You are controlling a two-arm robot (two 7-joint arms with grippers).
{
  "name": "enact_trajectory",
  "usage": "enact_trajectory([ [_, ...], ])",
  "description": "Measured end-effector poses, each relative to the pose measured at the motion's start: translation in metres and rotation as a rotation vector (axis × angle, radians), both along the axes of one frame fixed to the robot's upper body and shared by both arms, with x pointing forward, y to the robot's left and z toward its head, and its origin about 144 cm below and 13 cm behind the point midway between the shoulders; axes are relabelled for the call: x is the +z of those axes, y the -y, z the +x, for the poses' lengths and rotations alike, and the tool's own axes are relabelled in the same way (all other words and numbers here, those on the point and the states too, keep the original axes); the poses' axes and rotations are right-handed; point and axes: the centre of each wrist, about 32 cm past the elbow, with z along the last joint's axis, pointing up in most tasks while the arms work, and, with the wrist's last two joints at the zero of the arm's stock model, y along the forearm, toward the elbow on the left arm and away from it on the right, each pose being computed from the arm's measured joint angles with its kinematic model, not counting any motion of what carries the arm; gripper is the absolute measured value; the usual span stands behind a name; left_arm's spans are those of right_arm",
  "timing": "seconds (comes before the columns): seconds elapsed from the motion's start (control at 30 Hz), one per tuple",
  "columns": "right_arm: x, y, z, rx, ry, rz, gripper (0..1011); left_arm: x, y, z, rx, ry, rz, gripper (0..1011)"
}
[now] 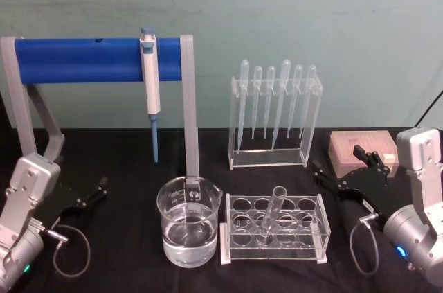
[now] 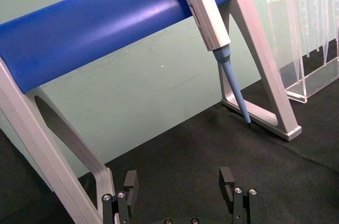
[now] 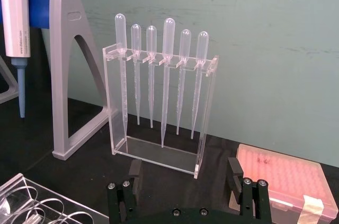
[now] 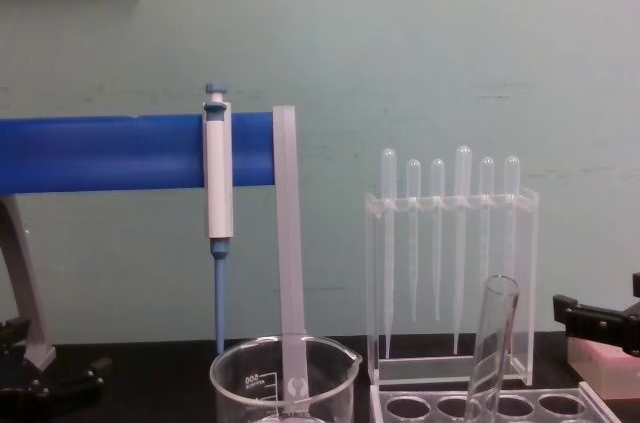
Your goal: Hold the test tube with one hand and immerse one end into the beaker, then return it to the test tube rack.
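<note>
Test tube point(image 1: 272, 215) leans in the holed rack point(image 1: 273, 229) beside the beaker point(image 1: 188, 230), both grippers' jaws apparently open, empty

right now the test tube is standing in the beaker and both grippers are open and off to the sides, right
Not quite. The test tube is not in the beaker; it leans in the low clear rack beside the beaker, as the head view shows. The rest holds: the left gripper and the right gripper are open, out to the sides and holding nothing.
</note>
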Motion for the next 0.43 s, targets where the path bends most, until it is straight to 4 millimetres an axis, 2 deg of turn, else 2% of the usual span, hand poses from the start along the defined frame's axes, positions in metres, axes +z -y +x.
enact_trajectory([
  [0.43,0.0,0.0,0.0,0.0,0.0,0.0,1002,0.0,0.0,0.0,0.0,0.0,0.0,1000],
])
